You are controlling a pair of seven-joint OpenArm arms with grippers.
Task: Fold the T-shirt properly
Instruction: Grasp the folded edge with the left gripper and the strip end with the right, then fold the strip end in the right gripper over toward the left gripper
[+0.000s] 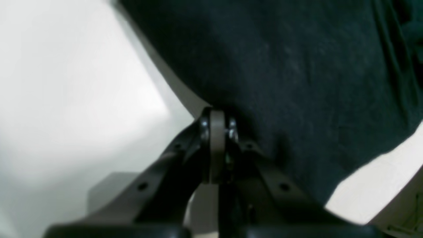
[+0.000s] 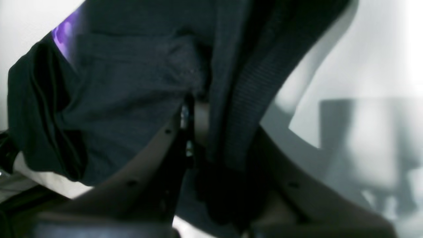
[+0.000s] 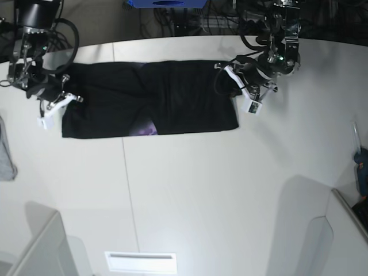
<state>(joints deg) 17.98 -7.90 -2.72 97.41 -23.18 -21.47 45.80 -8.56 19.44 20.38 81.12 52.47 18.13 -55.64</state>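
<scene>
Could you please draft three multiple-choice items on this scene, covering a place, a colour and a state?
1. Where does the T-shirt lie on the table?
A. along the far side
B. at the near edge
C. hanging off the table's right side

2. What colour patch shows at its near hem in the base view?
A. green
B. purple
C. red

3. How do the left end effector and right end effector stand?
A. both open above the cloth
B. one open, one shut
C. both shut on cloth

Answers: 1 A, the shirt stretches between the arms at the far side; 2 B, purple shows near the hem; 3 C, both wrist views show shut jaws pinching fabric.
</scene>
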